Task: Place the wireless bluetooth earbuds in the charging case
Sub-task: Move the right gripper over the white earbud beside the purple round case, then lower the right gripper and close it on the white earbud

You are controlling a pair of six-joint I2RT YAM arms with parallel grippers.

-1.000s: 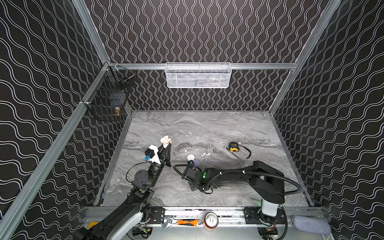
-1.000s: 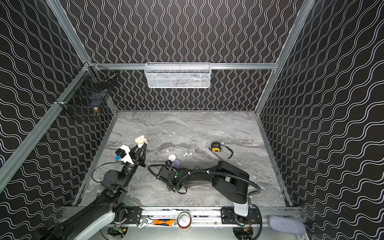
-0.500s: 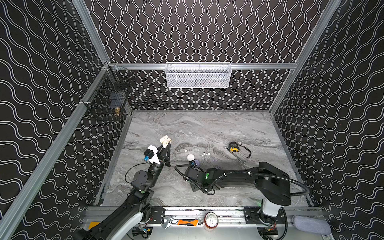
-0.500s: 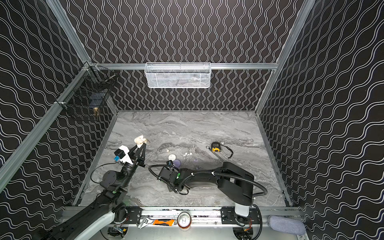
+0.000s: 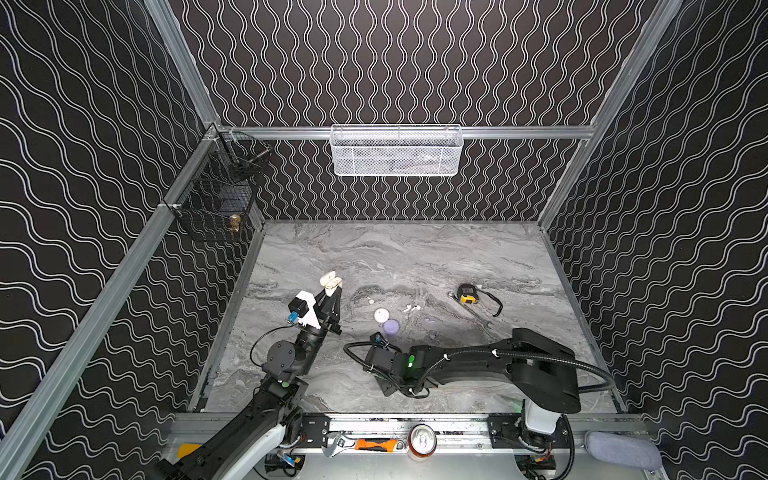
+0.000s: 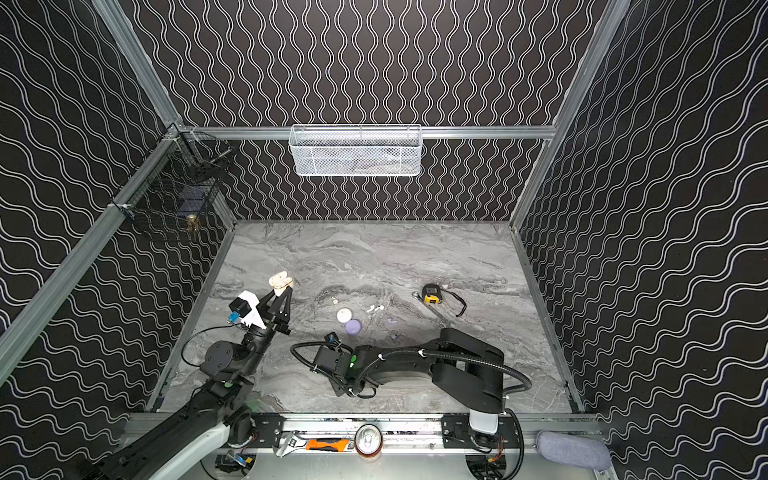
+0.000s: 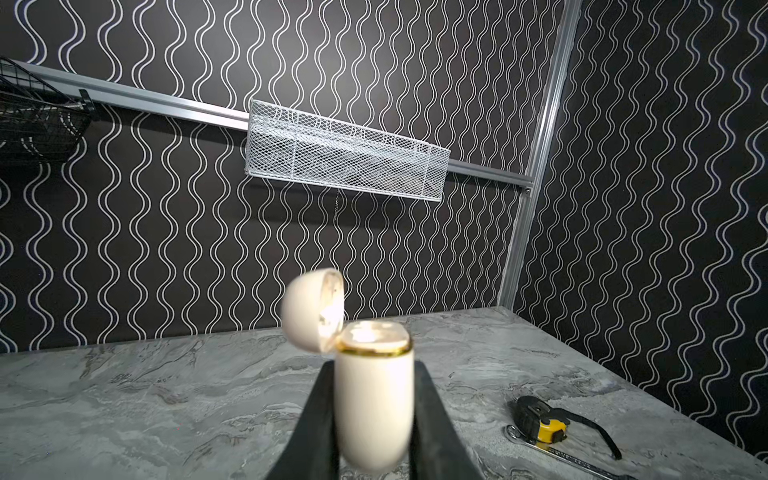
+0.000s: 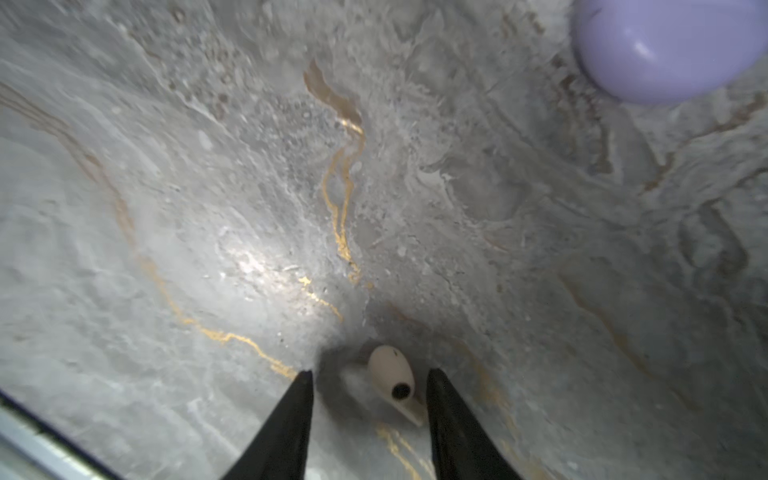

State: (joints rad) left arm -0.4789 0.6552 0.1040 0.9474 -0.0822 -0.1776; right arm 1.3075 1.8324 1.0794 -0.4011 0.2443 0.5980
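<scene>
The cream-beige earbud (image 8: 390,376) lies on the table (image 8: 187,187) between the parted, empty fingers of the right pincer (image 8: 370,371), while the left pincer (image 7: 372,374) is clamped on the open charging case (image 7: 374,407), up above the table.

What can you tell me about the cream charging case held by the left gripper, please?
The cream charging case is a smooth, glossy, pebble-like plastic shell with a gold rim around its mouth. Its hinged lid stands open to one side. It is upright, held above the marble table, clamped between the left gripper's black fingers. Its inside is lost in glare.
</scene>
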